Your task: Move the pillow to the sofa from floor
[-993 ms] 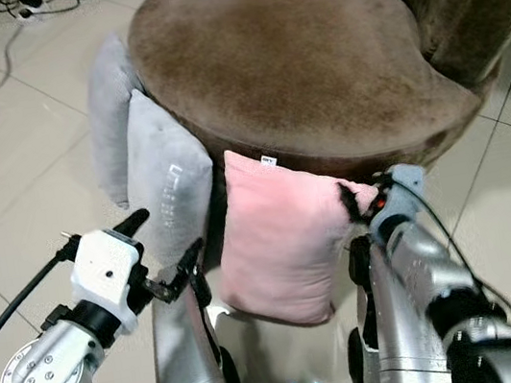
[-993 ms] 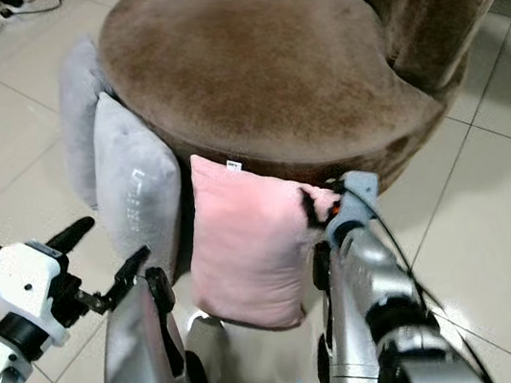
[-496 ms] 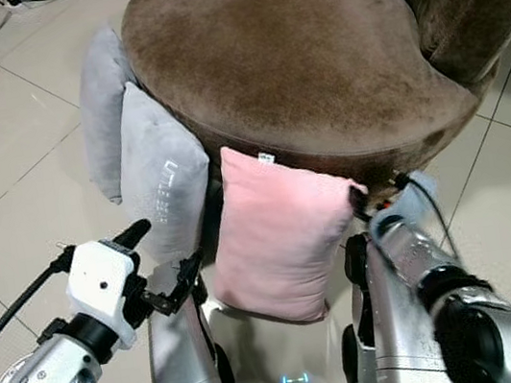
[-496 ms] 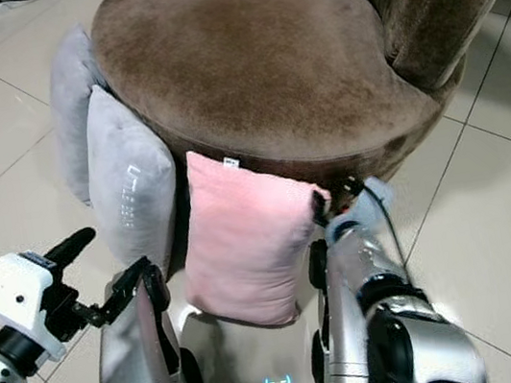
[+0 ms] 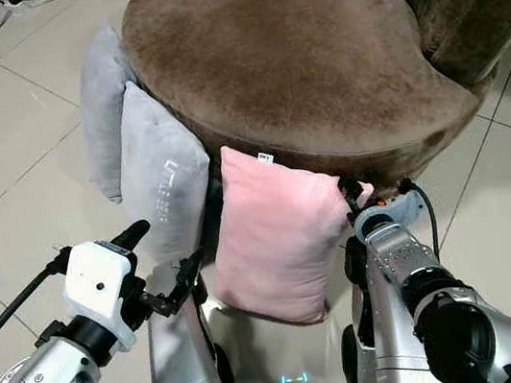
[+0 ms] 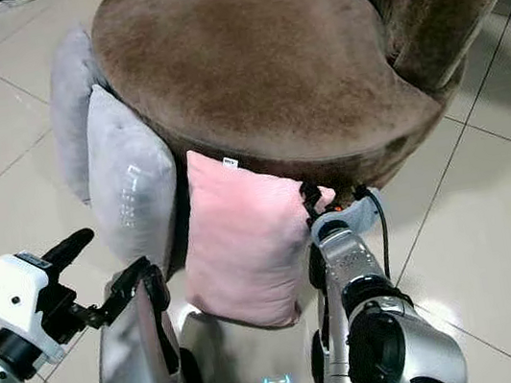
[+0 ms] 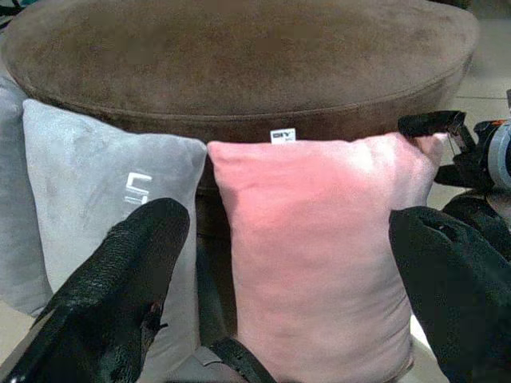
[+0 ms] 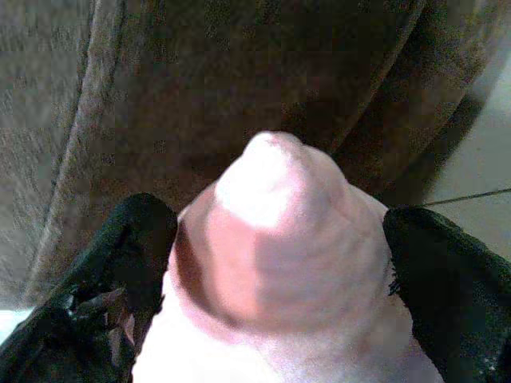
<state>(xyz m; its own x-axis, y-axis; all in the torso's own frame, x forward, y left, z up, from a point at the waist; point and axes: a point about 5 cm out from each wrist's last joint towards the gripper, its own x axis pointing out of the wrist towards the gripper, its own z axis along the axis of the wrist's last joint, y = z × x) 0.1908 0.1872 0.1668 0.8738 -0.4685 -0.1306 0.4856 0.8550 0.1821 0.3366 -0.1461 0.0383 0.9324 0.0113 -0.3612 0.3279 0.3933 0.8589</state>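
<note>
Pink pillow point(image 5: 277, 237) upright on floor, frame centre, leaning vs brown sofa point(image 5: 291, 50). R gripper point(image 5: 351, 194) open around its top corner; L gripper point(image 5: 155, 261) spread wide, lower left. Risk: thin corner grip slips on lift; grey pillows point(image 5: 149, 165) snag

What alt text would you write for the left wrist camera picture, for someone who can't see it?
A pink pillow stands upright on the floor against a round brown sofa, framed by the left gripper with its black jaws spread wide. A grey pillow leans beside it, and the right gripper is open around the pink pillow's top corner.
</note>
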